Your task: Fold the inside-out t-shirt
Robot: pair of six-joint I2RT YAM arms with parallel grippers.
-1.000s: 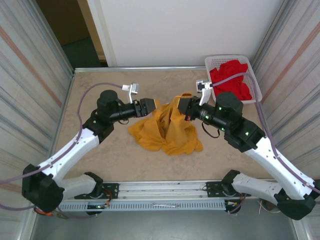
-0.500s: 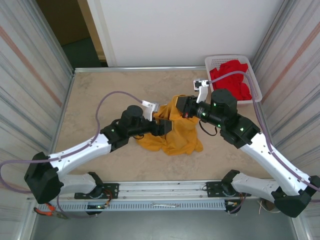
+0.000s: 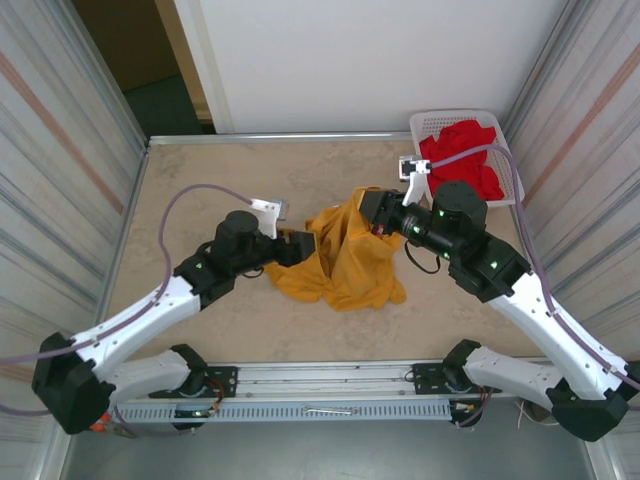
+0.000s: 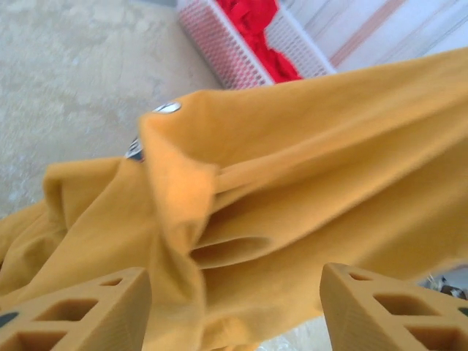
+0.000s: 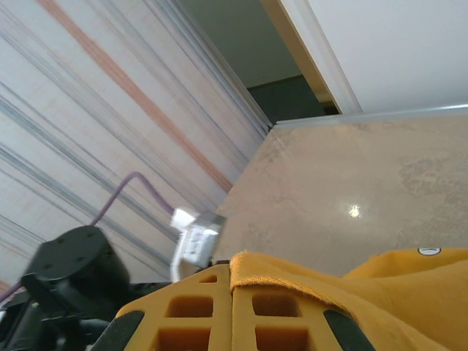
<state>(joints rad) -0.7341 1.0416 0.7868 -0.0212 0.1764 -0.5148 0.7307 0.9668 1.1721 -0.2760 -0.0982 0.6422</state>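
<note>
Pinching t-shirt (image 3: 345,262) edge, R hand (image 5: 232,276)

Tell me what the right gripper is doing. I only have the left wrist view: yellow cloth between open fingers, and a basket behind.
Observer: The right gripper is shut on a hemmed edge of the yellow t-shirt.
Operator: Give me the shirt's shape from above.
Observer: It is a crumpled heap on the table, with its far corner drawn up to that gripper.
Operator: Place my left gripper against it.
Observer: The left gripper is at the heap's left edge, across from the right one.
</note>
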